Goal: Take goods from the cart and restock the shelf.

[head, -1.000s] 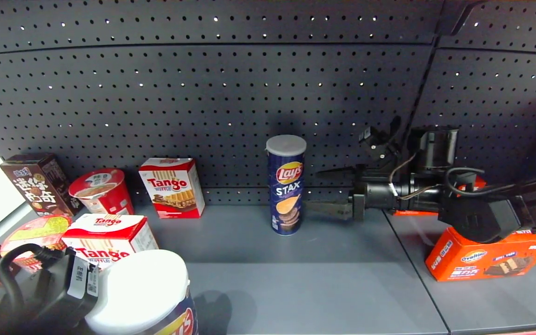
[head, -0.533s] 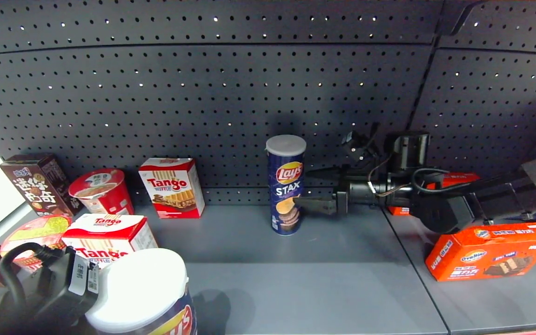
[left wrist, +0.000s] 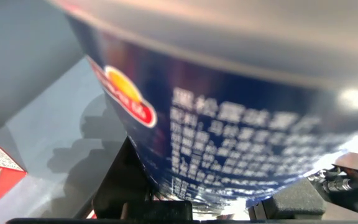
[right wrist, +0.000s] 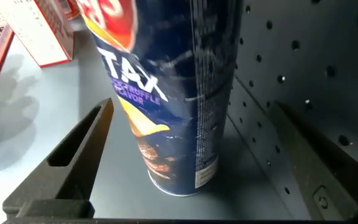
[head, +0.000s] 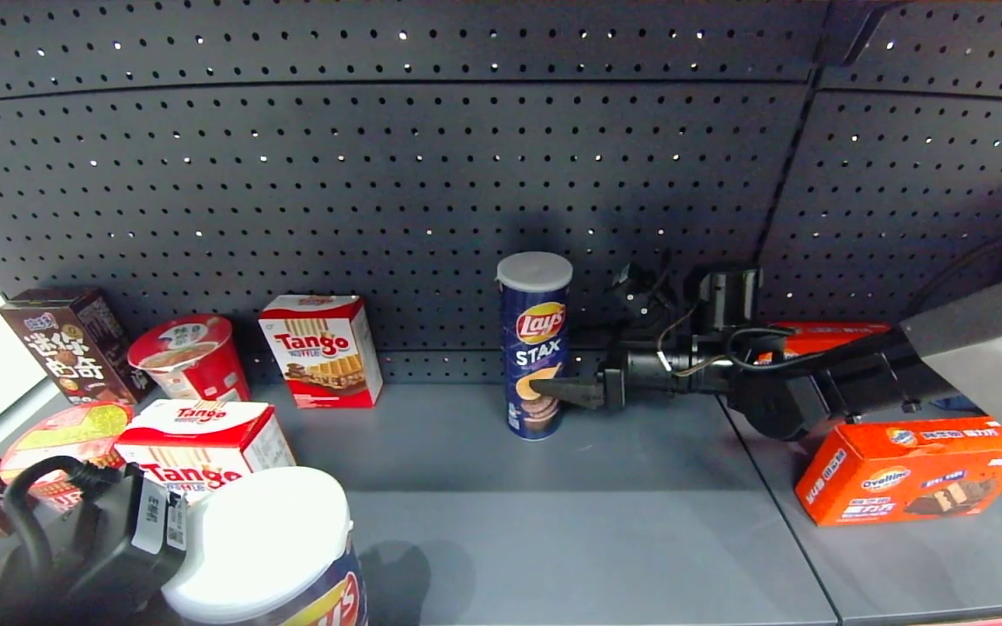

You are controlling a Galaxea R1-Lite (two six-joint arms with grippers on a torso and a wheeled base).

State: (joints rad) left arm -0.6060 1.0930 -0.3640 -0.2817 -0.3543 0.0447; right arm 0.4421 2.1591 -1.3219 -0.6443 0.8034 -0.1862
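Observation:
A tall blue chip can (head: 536, 348) with a grey lid stands upright on the grey shelf (head: 571, 513), close to the pegboard back wall. My right gripper (head: 556, 376) comes in from the right at the can's lower half, open. In the right wrist view the can (right wrist: 173, 106) stands between the two spread fingers (right wrist: 79, 155) without touching either. At the near left, my left gripper (head: 192, 556) is shut on a second blue chip can (head: 270, 548) with a white lid. That can (left wrist: 241, 124) is seen very close in the left wrist view.
Two red-and-white wafer boxes (head: 323, 348) (head: 205, 443), a red noodle cup (head: 190, 355) and a brown box (head: 66, 339) stand at the left. An orange box (head: 910, 469) lies at the right. The front middle of the shelf is bare.
My right gripper has moved left along the back of the shelf, and its open fingers now flank the standing can. The left arm and its can have stayed put.

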